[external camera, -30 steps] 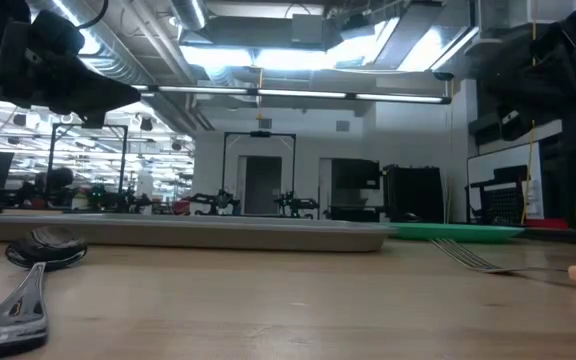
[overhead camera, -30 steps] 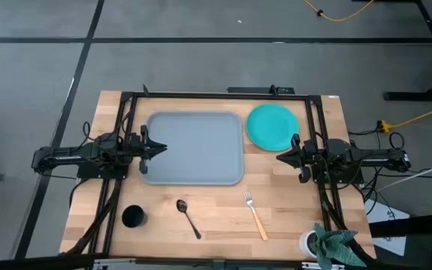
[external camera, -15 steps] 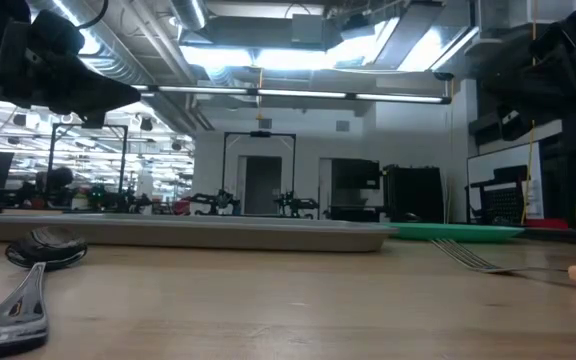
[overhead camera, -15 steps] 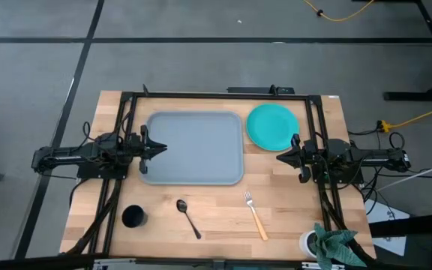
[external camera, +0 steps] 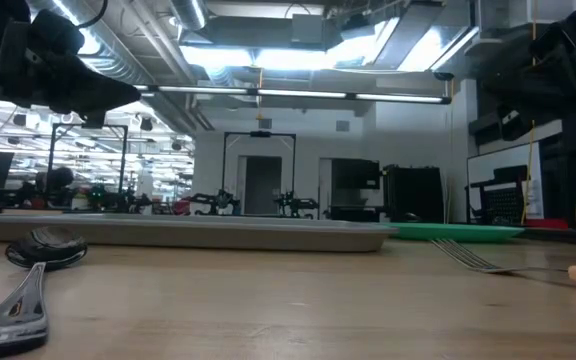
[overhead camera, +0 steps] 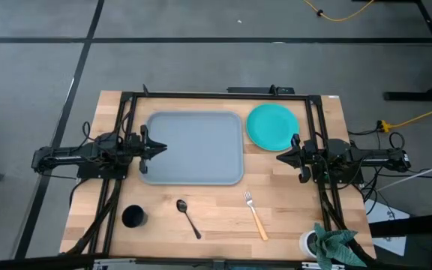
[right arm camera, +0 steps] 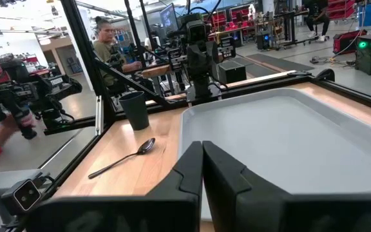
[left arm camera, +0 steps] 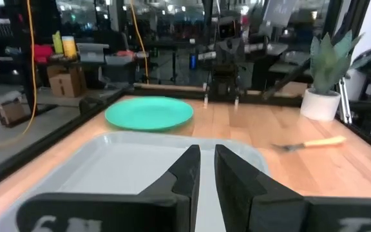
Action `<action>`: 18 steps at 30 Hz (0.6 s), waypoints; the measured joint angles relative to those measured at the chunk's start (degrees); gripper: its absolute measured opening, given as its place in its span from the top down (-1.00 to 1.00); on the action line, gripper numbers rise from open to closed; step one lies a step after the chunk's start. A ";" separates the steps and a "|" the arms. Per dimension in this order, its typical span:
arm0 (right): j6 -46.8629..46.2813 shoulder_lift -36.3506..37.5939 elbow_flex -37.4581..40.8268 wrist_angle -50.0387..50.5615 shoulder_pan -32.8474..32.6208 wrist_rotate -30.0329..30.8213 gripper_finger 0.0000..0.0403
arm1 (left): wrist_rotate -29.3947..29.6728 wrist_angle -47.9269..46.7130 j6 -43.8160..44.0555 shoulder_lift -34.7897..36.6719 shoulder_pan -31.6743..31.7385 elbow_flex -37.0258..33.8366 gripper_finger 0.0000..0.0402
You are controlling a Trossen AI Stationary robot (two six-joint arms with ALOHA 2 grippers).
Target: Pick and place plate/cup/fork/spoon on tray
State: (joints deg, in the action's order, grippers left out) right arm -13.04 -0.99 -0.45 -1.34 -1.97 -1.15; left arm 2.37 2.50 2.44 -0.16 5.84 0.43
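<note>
The grey-blue tray (overhead camera: 193,148) lies at the table's middle, toward the far side. The teal plate (overhead camera: 272,126) lies flat on the table to the right of the tray. The dark cup (overhead camera: 133,217) stands at the near left. The dark spoon (overhead camera: 188,217) and the orange-handled fork (overhead camera: 255,215) lie near the front edge. My left gripper (overhead camera: 162,148) hangs slightly open and empty over the tray's left rim. My right gripper (overhead camera: 280,157) hangs shut and empty just right of the tray, near the plate's near edge.
A white pot with a green plant (overhead camera: 328,244) stands at the near right corner. A black frame (overhead camera: 223,94) runs around the far part of the table. A person (right arm camera: 105,38) shows in the room beyond the table's left side.
</note>
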 joint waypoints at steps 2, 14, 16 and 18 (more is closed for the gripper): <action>0.66 -0.01 0.02 -0.37 0.01 0.36 0.92 | -0.23 2.03 1.39 0.02 -0.02 0.00 0.79; -4.46 -0.09 0.02 -31.05 0.04 3.23 0.92 | 0.13 21.72 -0.61 0.02 -0.02 0.00 0.79; -4.11 -0.27 0.01 -40.09 0.04 3.96 0.92 | 0.87 21.70 -2.26 -0.18 -0.01 0.00 0.79; -2.07 -0.74 -0.04 -47.39 0.04 4.00 0.92 | 1.02 21.82 -1.50 -0.86 -0.02 0.00 0.79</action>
State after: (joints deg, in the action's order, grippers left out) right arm -15.11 -1.74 -0.49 -48.73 -1.93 2.85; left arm 3.39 24.32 0.94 -1.02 5.82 0.43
